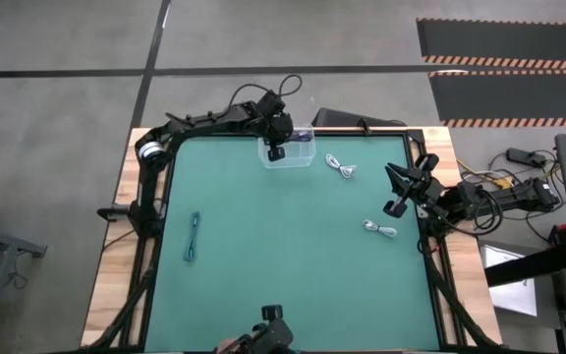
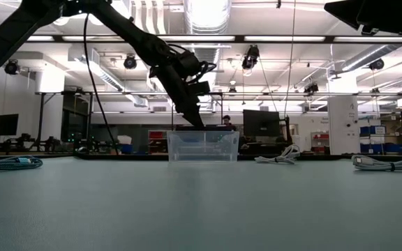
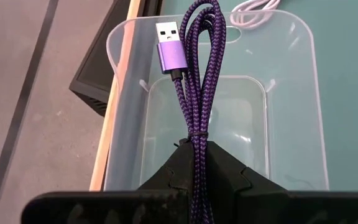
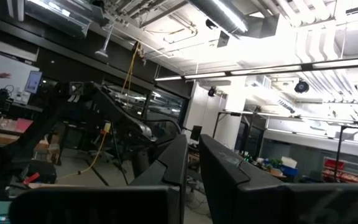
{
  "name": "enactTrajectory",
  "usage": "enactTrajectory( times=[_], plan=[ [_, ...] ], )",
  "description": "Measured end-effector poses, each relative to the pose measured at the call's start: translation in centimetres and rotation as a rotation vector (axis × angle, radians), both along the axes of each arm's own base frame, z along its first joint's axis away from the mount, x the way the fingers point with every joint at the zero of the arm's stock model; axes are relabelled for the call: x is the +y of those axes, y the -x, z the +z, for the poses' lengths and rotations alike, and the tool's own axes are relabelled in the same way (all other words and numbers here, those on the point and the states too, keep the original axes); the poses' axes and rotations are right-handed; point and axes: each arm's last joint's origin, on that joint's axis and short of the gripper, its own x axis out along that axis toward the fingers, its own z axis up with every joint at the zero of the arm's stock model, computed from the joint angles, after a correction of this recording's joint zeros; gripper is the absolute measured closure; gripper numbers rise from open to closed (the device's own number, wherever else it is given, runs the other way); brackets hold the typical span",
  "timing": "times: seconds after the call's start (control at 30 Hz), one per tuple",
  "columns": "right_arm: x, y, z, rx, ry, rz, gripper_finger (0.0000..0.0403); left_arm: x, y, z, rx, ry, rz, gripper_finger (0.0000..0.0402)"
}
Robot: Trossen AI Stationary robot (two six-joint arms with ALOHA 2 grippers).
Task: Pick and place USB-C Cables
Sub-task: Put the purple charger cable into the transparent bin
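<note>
My left gripper (image 1: 276, 150) hangs over the clear plastic bin (image 1: 298, 155) at the table's far edge, shut on a dark purple braided cable bundle (image 3: 194, 74) with a purple metal plug. The teal cable (image 1: 194, 236) lies flat on the mat near the left side. One white cable (image 1: 341, 166) lies right of the bin, and another (image 1: 381, 229) lies near the right edge. My right gripper (image 1: 395, 190) waits above the table's right edge, its fingers a narrow gap apart, touching nothing. My left gripper pinches the purple cable bundle between its two fingers (image 3: 173, 163) at the tied end (image 3: 195, 138), where a thin band wraps the strands. It comes from above, slanting down. The bundle runs on past the fingertips, lifted clear, with its plug (image 3: 168, 46) over the bin's rim.
The bin (image 2: 202, 146) stands on the green mat at the far edge, with nothing showing inside it. A dark flat box (image 1: 337, 118) lies just beyond the table. Open mat fills the middle. Another camera mount (image 1: 271, 329) sits at the near edge.
</note>
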Motion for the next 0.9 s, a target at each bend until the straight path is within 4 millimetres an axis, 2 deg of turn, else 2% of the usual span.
enactTrajectory(
  times=[0.5, 0.9],
  plan=[
    [0.0, 0.0, 0.0, 0.001, 0.0, 0.0, 0.0371, 0.1, -0.1, -0.1, -0.014, -0.009, 0.002, 0.0391],
    [0.0, 0.0, 0.0, 0.001, 0.001, 0.0, 0.0371, -0.1, 0.2, -1.2, -0.004, -0.001, 0.003, 0.0391]
  ],
)
